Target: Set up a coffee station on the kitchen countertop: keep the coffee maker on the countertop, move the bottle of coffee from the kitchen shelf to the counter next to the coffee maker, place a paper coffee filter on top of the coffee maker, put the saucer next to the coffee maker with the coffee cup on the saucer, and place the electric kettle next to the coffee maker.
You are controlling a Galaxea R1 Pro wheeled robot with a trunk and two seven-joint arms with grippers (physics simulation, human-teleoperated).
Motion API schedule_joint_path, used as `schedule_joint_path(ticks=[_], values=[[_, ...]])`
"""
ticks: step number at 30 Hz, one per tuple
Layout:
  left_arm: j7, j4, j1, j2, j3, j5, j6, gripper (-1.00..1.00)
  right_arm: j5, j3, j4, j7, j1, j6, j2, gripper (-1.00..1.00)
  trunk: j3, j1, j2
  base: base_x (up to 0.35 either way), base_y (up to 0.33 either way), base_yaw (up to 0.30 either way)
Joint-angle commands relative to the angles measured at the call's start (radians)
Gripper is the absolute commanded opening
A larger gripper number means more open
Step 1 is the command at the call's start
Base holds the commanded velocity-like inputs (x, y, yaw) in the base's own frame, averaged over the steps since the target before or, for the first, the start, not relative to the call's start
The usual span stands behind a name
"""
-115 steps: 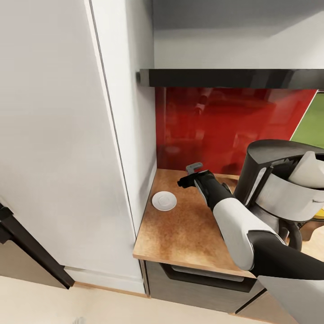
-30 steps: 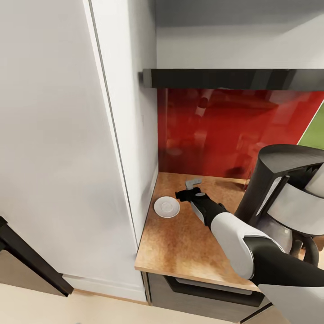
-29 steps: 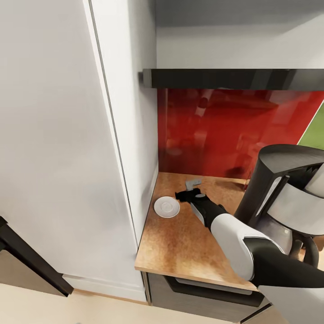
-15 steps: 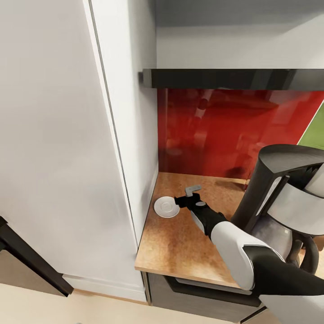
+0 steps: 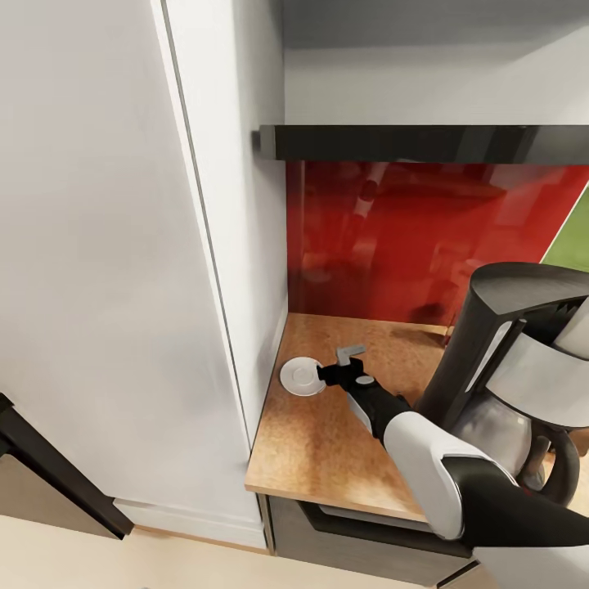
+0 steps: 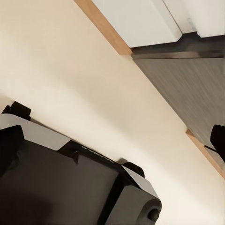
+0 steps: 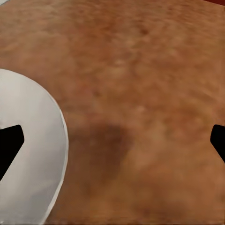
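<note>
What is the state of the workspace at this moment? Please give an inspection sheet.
Surface: kitchen countertop, brown speckled, bare in front.
Job's things: saucer lies flat near the counter's left back corner; coffee maker stands at the right; kitchen shelf above.
Clutter: nothing seen.
Grippers: right gripper open, over the saucer's right edge, one fingertip above the saucer; left gripper cannot be judged.
Cables: nothing seen.
Surroundings: red backsplash, tall white cabinet, pale floor.
</note>
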Motion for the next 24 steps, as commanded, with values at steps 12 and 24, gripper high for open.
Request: schedule_joint_path(ticks=[12,24], values=[[-0.002,-0.001,0.000,-0.003,0.003,0.006,0.008,1.00,0.011,-0.008,0.000,0.000,0.033,-0.038,0.001,1.00,-0.001,0.000,-0.001,0.000,0.000,0.000],[-0.002,-0.001,0.000,-0.004,0.003,0.006,0.008,1.00,0.012,-0.008,0.000,0.000,0.055,-0.038,0.001,1.00,-0.001,0.000,-0.001,0.000,0.000,0.000]])
